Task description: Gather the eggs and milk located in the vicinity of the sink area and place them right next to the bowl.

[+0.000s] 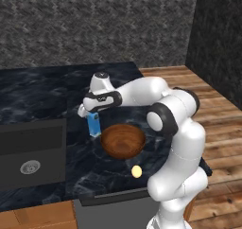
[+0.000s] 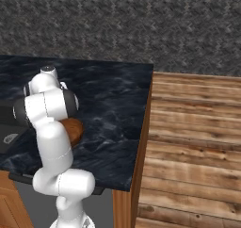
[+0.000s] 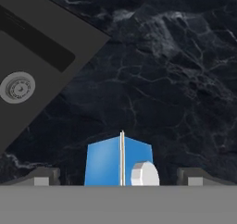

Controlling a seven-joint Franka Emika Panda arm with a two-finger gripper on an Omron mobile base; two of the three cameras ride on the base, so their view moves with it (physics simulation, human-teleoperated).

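The step in hand looks like either releasing or reaching for the small blue gable-topped milk carton point(image 3: 119, 160), which stands upright directly below the two-finger gripper point(image 3: 119, 177), between its fingertips point(image 3: 46, 176); these stand spread wide on either side, clear of its faces. The carton sits just beside the round brown wooden bowl point(image 1: 123, 140), so its placement seems done. The small pale egg point(image 1: 136, 171) also lies near the bowl. The next move probably calls for a straight lift away.
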